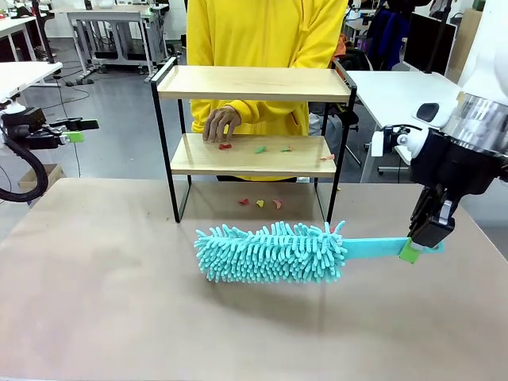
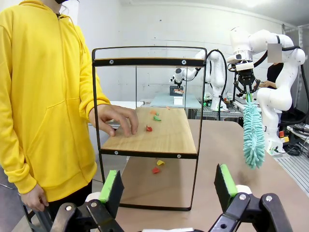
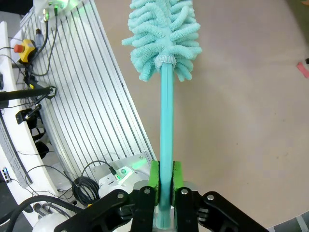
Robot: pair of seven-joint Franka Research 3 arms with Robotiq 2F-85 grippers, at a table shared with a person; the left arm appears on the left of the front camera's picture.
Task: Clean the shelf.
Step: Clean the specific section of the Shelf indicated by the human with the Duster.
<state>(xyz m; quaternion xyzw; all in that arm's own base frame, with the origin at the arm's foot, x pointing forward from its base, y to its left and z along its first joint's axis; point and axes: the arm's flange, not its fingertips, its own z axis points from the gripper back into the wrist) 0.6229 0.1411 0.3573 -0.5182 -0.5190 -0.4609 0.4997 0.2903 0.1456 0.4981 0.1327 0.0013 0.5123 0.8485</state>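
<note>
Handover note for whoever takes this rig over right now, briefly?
Right gripper: shut on the handle of the fluffy teal microfibre duster, held in front of the two-tier wooden shelf with black metal frame, not touching it.
Left gripper: open, empty, off to the side.
Person's hand rests on the lower board beside small coloured scraps; more scraps lie on the brown table underneath.
Done: duster gripped. Left: sweep the lower board's scraps off.
</note>
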